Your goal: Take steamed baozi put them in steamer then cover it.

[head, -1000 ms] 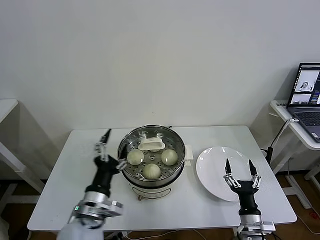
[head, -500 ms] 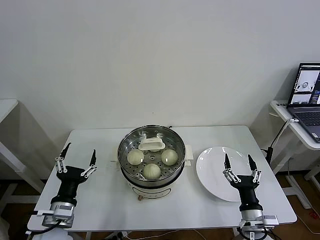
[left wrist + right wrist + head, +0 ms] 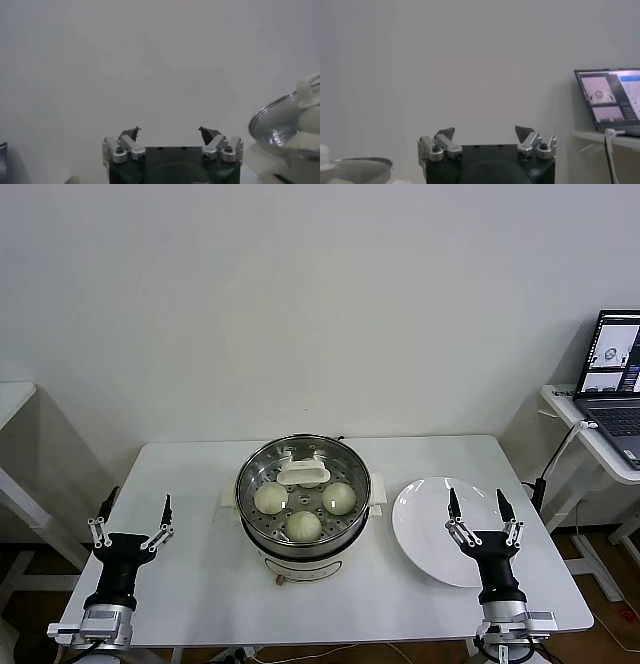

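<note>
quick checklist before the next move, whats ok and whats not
1. Baozi in the steamer: three show plainly, a fourth would sit under the handle; count cannot tell.
2. Cover on the steamer: its white handle sits over the pot's middle; ok.
3. Plate emptied of buns: ok.
4. Left gripper open and holding nothing, at the table's left edge, apart from the steamer: ok.
5. Right gripper open and holding nothing, over the plate's near right part: ok.
6. Cover seated evenly all round the rim: cannot tell.
</note>
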